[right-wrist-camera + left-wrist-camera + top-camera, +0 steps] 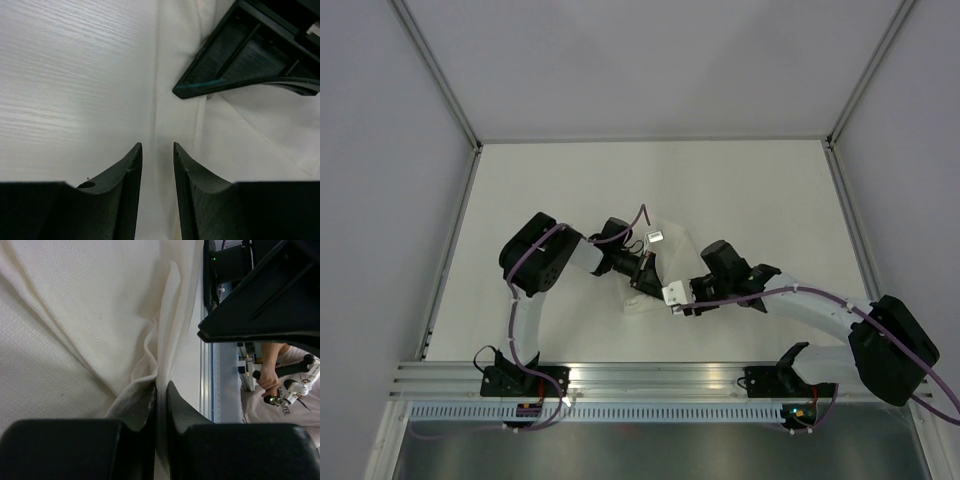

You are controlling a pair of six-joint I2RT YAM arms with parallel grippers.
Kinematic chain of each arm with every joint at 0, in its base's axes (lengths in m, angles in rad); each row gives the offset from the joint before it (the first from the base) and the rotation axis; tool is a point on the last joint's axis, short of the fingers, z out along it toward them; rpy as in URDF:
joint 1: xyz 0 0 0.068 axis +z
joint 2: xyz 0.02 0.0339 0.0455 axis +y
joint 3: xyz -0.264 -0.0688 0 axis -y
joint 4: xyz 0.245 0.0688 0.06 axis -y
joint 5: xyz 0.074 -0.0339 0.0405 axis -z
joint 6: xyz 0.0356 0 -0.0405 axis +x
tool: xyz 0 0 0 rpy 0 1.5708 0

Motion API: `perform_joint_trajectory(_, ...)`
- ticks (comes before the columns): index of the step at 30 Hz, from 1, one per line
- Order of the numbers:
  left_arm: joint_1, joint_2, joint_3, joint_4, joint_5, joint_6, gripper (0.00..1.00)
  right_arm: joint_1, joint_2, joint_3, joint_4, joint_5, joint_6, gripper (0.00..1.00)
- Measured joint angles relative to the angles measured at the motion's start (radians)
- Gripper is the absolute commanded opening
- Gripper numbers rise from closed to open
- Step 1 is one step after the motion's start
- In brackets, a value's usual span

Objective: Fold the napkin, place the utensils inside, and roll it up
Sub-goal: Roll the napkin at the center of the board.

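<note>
- The napkin (90, 305) lies crumpled near the middle of the table (65, 85), between the two arms. It is not flat — folds and creases run across it.
- The left gripper (159, 390) is closed on the napkin. A raised fold of the cloth is pinched between its two dark fingers, and the cloth fans out from that point.
- From the left wrist, the cloth fills most of the view, and the dark body of the other arm crosses the upper right corner.
- The right gripper (157, 150) sits low over the napkin's edge, just beside the left one. Its jaws stand a little apart with a narrow gap, and nothing is clamped in them.
- From the right wrist, the napkin's edge runs up through that gap, with bare table on the left and cloth on the right.
- Beyond the table's edge, a person's hand (272, 380) holds a handle — seen only from the left wrist.
</note>
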Motion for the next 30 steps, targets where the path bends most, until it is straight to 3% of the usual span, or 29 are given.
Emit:
perform_joint_trajectory(5,0.010,0.022,0.014,0.010,0.040,-0.040,0.02,0.101,-0.021,-0.068,0.098,0.087,0.014,0.47)
perform_joint_trajectory(10,0.017,0.042,0.031,0.008,0.076,-0.076,0.02,0.196,-0.022,-0.172,0.275,0.222,0.020,0.48)
perform_joint_trajectory(18,0.019,0.053,0.048,-0.010,0.084,-0.090,0.02,0.260,-0.019,-0.338,0.621,0.410,0.046,0.50)
perform_joint_trajectory(30,0.021,0.068,0.069,-0.045,0.112,-0.090,0.02,0.314,-0.024,-0.438,0.843,0.529,0.070,0.49)
